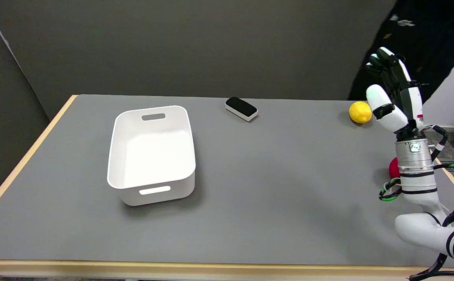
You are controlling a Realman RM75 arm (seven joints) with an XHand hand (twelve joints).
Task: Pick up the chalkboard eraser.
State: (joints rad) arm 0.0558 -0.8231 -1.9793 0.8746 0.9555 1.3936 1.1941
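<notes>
Head view shows the right hand [393,93] raised upright above the table's [274,187] right side, fingers apart and holding nothing; its palm faces roughly leftward, though the exact spread of the fingers is hard to read against the dark background; the chalkboard eraser [241,108] lies flat near the far edge, well off to the hand's left and a little farther back, black top up on a pale base, set at a slant; nothing touches it. Just beside the hand, on its left, sits a lemon [360,112]; below the wrist a red object [394,168] peeks out, mostly hidden by the arm. A white bin [151,152] stands farther left still, beyond the eraser and nearer the camera. Judging from this, the reach is long and low; a sweeping move could knock the lemon rolling; the eraser's low, slanted body may slide away under a misaligned pinch, toward the far edge.
</notes>
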